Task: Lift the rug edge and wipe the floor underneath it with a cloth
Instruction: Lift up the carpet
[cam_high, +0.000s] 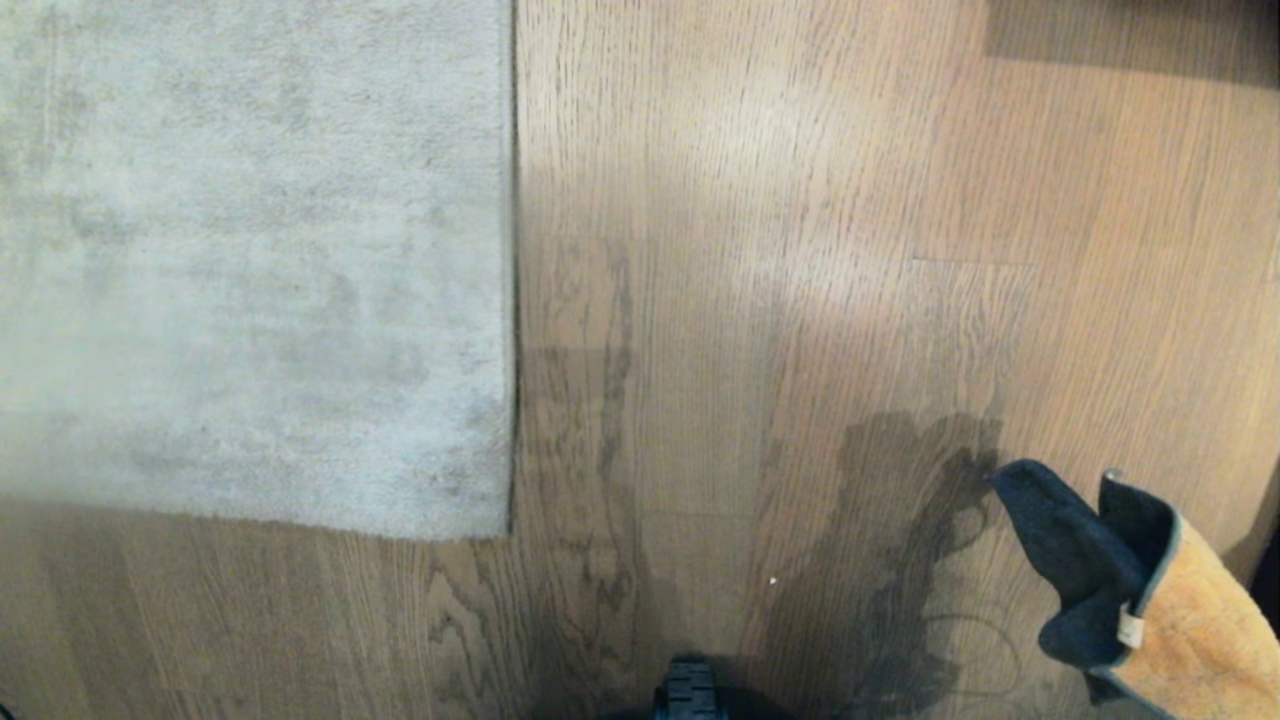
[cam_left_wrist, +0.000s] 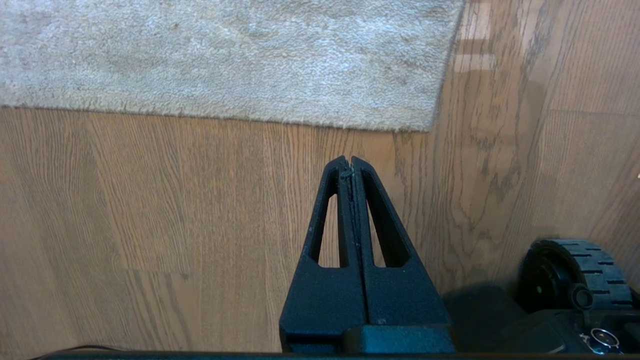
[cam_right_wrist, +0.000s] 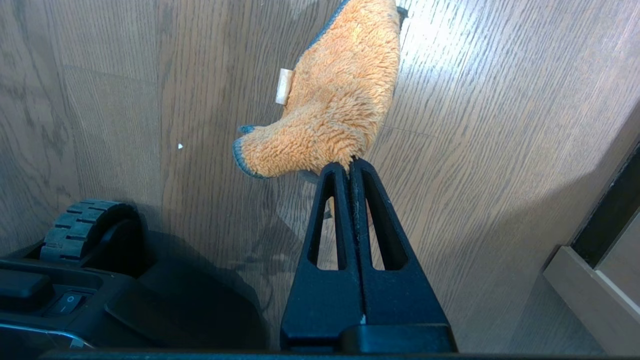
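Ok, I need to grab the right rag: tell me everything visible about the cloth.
The cloth is small, fluffy mustard-orange microfibre with a dark grey reverse, dark trim and a small white tag. It hangs crumpled and folded above the wood floor, right of the rug, with the shut right claw pinching its edge.

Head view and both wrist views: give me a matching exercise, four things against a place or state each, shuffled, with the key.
Things:
1. rug
2. cloth
3. left claw
4. base wheel

Places or states:
A. shut, empty, above bare floor near the rug corner
B. held crumpled above the planks at the robot's right
C. lying flat on the robot's left
D. black, ridged, at the near edge of the head view

Pairs: 1-C, 2-B, 3-A, 4-D
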